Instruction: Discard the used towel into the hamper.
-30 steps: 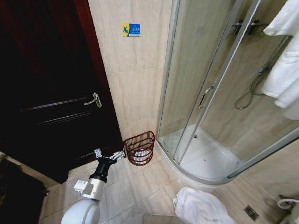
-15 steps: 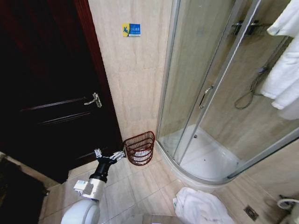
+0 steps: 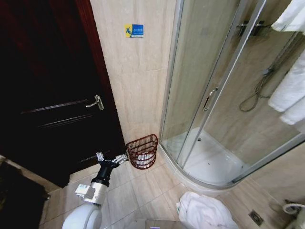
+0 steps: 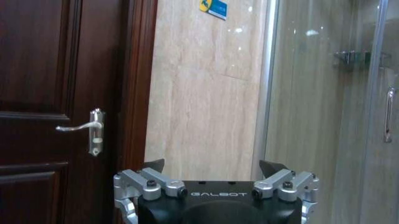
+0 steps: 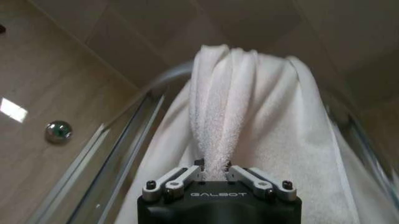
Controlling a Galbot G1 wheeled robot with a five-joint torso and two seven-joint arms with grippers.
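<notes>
Beige tiled floor [image 3: 138,191]: hamper [image 3: 143,151] stands on it against the wall beside the shower tray [image 3: 209,164]; crumpled white towel [image 3: 205,212] lies nearer, floor drain [image 3: 256,217] beside.

— Left arm, item one?
— White, round-jointed arm with a black wrist, at about door-handle height, reaching forward. Its silver-fingered left claw [image 3: 113,159] stands spread, nothing between the tips [image 4: 154,164].
— Right arm?
— Raised high. Black right claw [image 5: 213,169] with silver linkages, fingers closed on a fold of white terry towel [image 5: 227,126].
</notes>
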